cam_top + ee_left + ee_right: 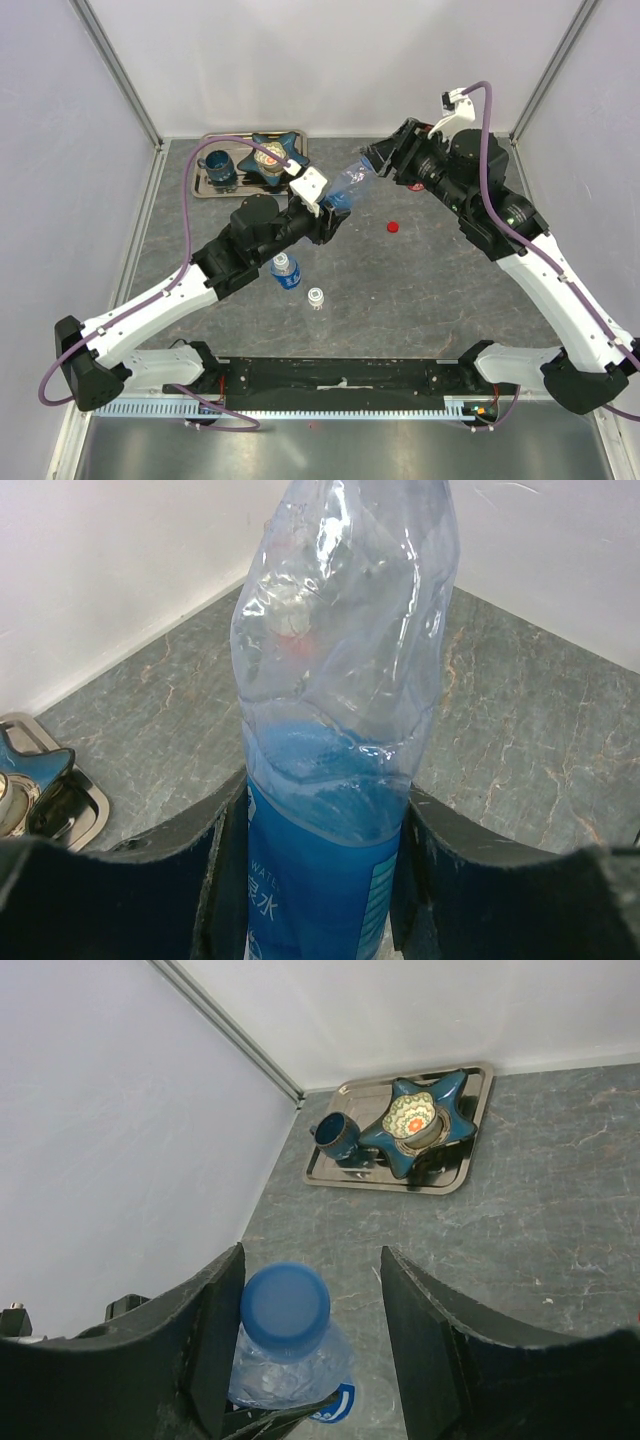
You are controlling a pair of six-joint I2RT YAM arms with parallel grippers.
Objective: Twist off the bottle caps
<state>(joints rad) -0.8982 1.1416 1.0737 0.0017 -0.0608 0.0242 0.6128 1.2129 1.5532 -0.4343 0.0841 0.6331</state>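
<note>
My left gripper (330, 212) (325, 815) is shut on the blue label of a clear, crumpled bottle (350, 183) (340, 680) and holds it off the table, tilted toward the right arm. The bottle's blue cap (286, 1305) sits between the fingers of my right gripper (372, 160) (310, 1255). That gripper is open: its left finger is against the cap and its right finger stands well clear. A loose red cap (393, 226) lies on the table. A small blue-labelled bottle (286, 271) and a tiny plain bottle (316, 298) stand capped near the left arm.
A metal tray (205, 187) (465, 1175) at the back left carries a dark blue mug (217, 168) (335, 1136) and a blue star-shaped dish (277, 158) (418, 1125). White walls close in the back and both sides.
</note>
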